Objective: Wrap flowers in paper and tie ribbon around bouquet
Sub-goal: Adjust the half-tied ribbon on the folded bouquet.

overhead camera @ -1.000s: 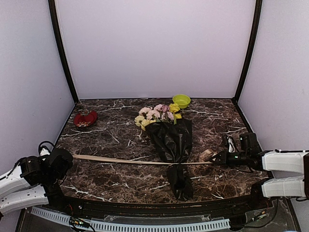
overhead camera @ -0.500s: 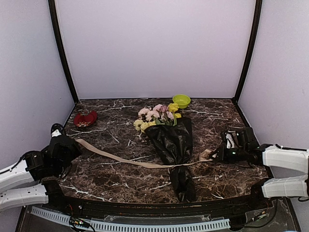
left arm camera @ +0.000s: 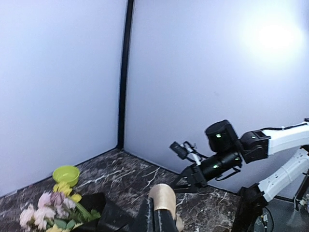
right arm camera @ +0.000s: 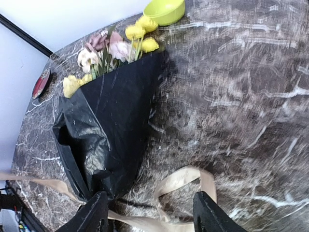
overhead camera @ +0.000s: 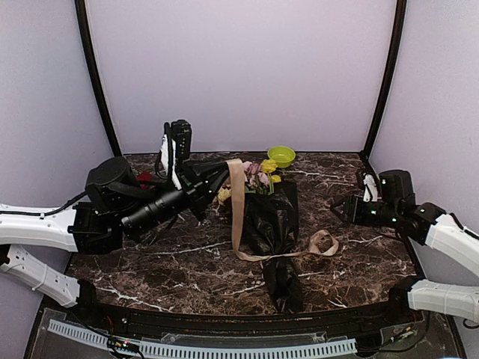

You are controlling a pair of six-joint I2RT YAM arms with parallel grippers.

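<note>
The bouquet (overhead camera: 271, 224) lies in the middle of the desk (overhead camera: 359, 265), its heads pointing to 12 o'clock and its pinched tail to 6 o'clock. The flowers (overhead camera: 258, 172), pale pink and yellow on green stems, stick out of the wide mouth of the paper (overhead camera: 273, 213), a black, crinkly, slightly glossy cone that narrows to a neck low down and then flares again into a short tail near the desk's near edge.

The ribbon (overhead camera: 238, 213), flat and beige, crosses at that neck. From there one end rises toward 11 o'clock, up past the left side of the cone, and drapes over the left gripper (overhead camera: 227, 169), which hangs in the air just at 9 o'clock of the flower heads. In the left wrist view the ribbon sits pinched between that gripper's fingers (left arm camera: 144, 220), which are closed tight on it. The other end runs out toward 3 o'clock and lies in a loose loop on the desk.

The right gripper (overhead camera: 341, 212) hovers at 2 o'clock of that loop, near it but apart. Its fingers (right arm camera: 94, 216) stand wide apart with nothing held; in the right wrist view the loop lies on the marbled top below them.

A green bowl (overhead camera: 281, 155) stands at 1 o'clock of the flowers, by the far wall; it is empty. A red dish (overhead camera: 144, 178) at 9 o'clock is mostly hidden behind the left arm, its contents out of sight.
</note>
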